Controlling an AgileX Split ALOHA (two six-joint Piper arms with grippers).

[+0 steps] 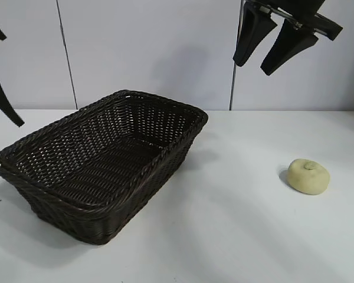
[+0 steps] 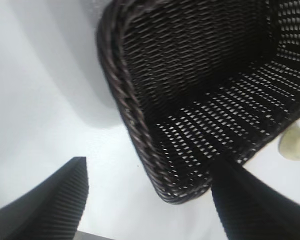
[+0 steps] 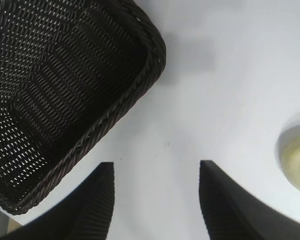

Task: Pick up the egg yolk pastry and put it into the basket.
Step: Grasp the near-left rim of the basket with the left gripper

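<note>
Pastry (image 1: pixel 308 175) unlabelled beside basket (image 1: pixel 100 162); right gripper (image 1: pixel 274 44) fingers apart, empty, aloft.

egg yolk pastry (image 1: pixel 308 175) on table (image 1: pixel 236 236) | basket (image 1: pixel 100 162) well apart | right gripper (image 1: pixel 271 53) high, apparently open

A white worktop (image 1: pixel 236 236) fills the lower part of the exterior view, smooth and matte, with soft grey shadows lying across it. Behind it stands a pale grey-blue wall (image 1: pixel 147 53) made of flat panels, split by two thin dark vertical seams (image 1: pixel 66 53), one toward the left and one right of centre. The light is even and diffuse, with no hard glare.
</note>
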